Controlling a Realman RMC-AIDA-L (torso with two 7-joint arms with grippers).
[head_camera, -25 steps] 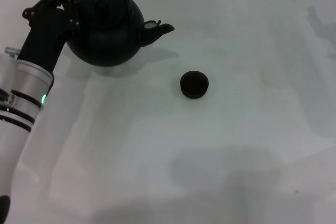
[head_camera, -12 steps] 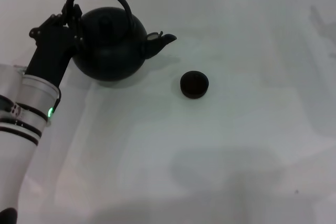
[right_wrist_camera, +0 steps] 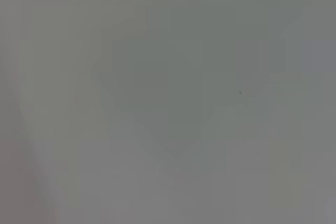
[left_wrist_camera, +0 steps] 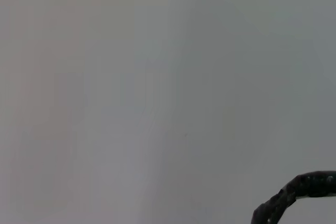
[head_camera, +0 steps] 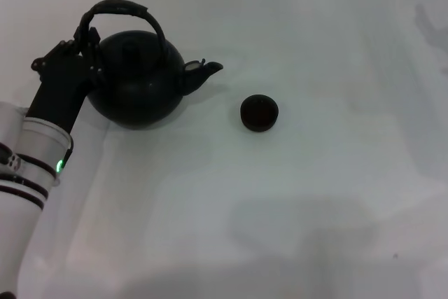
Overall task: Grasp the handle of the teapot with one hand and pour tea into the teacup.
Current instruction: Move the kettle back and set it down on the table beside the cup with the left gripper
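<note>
The black teapot (head_camera: pixel 136 82) is at the left of the white table, its spout (head_camera: pixel 204 71) pointing right toward the teacup (head_camera: pixel 259 113). The small black teacup stands alone on the table, a short gap to the right of the spout tip. My left gripper (head_camera: pixel 87 36) is shut on the left end of the arched handle (head_camera: pixel 119 8) and holds the pot roughly upright. I cannot tell whether the pot's base touches the table. A piece of the handle shows in the left wrist view (left_wrist_camera: pixel 294 192). The right gripper is out of view.
The white table (head_camera: pixel 315 194) stretches to the right of and in front of the cup. My left arm (head_camera: pixel 31 166) comes in from the lower left. The right wrist view shows only bare table surface (right_wrist_camera: pixel 168 98).
My left gripper has brought the teapot toward me and lower, with the spout dropping but still higher than the cup. The teacup has not moved.
</note>
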